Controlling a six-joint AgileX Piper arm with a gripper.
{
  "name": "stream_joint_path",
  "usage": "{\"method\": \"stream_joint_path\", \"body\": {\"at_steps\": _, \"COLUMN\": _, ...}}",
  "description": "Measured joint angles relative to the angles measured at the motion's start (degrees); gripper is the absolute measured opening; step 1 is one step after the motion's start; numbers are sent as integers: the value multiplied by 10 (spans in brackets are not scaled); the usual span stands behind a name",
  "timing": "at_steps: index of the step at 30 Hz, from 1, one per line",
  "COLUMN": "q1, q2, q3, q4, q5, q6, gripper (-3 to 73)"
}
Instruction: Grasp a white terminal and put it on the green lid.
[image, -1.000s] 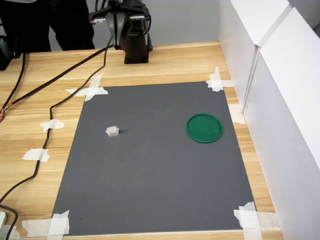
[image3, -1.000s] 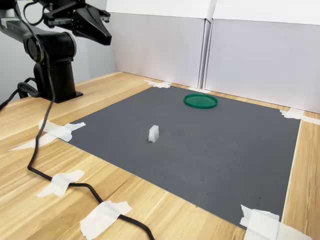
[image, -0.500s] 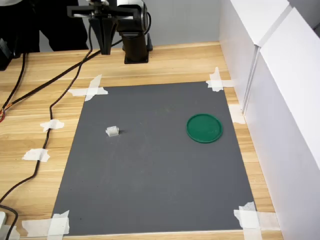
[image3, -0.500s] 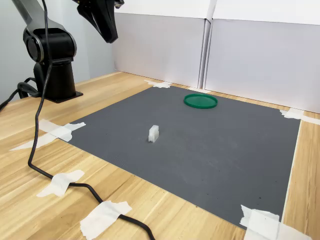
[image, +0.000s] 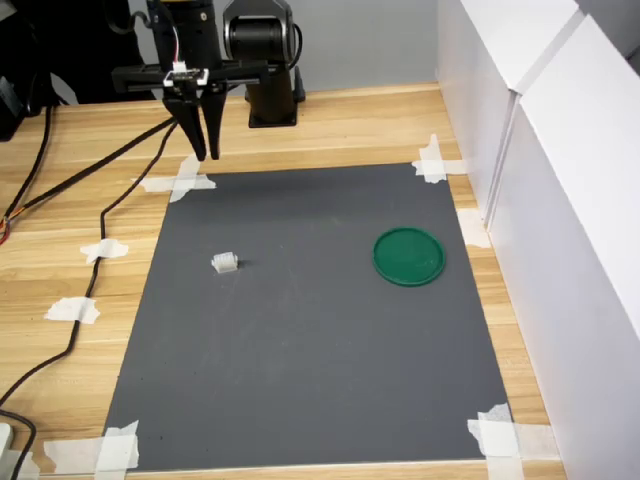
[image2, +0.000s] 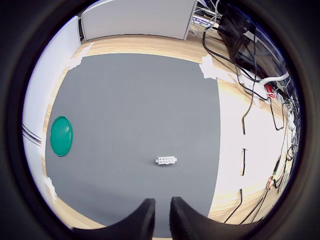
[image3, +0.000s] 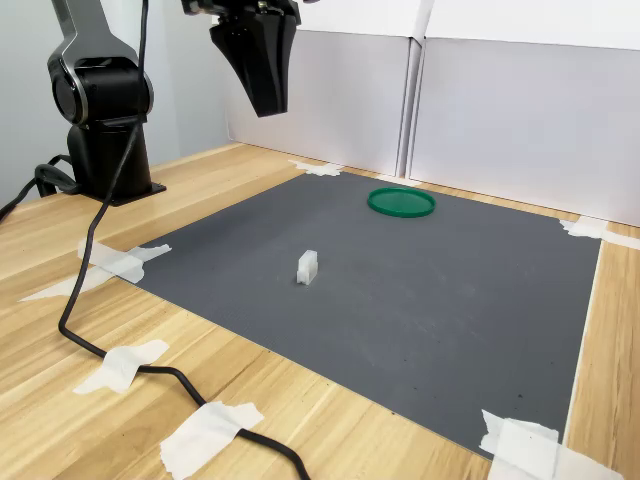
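Note:
The white terminal (image: 226, 263) is a tiny whitish block lying on the dark grey mat (image: 310, 350), on the first exterior view's left. It also shows as the terminal (image2: 166, 160) in the wrist view and the terminal (image3: 307, 267) in the second exterior view. The green lid (image: 409, 257) lies flat on the mat toward the white panels, well apart from the terminal, with nothing on it; the lid (image2: 61, 136) and lid (image3: 401, 202) show likewise. My gripper (image: 207, 155) hangs high above the mat's far edge, pointing down, fingers nearly together and holding nothing; the gripper (image2: 162, 220) and gripper (image3: 268, 108) match.
White panels (image: 560, 200) wall off the first exterior view's right side. A black cable (image: 95, 230) snakes over the wooden table beside the mat, held by white tape pieces (image: 180, 182). The arm's base (image: 268, 90) stands at the back, with a person in dark clothing (image: 60, 50) behind.
The arm has swung out from its base and tipped its gripper down, moving toward the mat's far edge. Terminal and lid have not moved.

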Motion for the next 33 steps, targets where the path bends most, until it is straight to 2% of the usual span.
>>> {"method": "stream_joint_path", "body": {"at_steps": 5, "q1": 0, "q2": 20, "q3": -2, "q4": 16, "q5": 4, "q6": -29, "gripper": 365}}
{"method": "stream_joint_path", "body": {"at_steps": 10, "q1": 0, "q2": 36, "q3": -2, "q4": 21, "q5": 5, "q6": -37, "gripper": 634}}
{"method": "stream_joint_path", "body": {"at_steps": 12, "q1": 0, "q2": 46, "q3": -2, "q4": 21, "q5": 4, "q6": -37, "gripper": 688}}
{"method": "stream_joint_path", "body": {"at_steps": 19, "q1": 0, "q2": 87, "q3": -3, "q4": 1, "q5": -13, "q6": -44, "gripper": 715}}
{"method": "stream_joint_path", "body": {"at_steps": 25, "q1": -35, "q2": 121, "q3": -3, "q4": 6, "q5": -46, "q6": -80, "gripper": 715}}
{"method": "stream_joint_path", "body": {"at_steps": 33, "q1": -66, "q2": 186, "q3": -46, "q4": 12, "q5": -47, "q6": -113, "gripper": 715}}
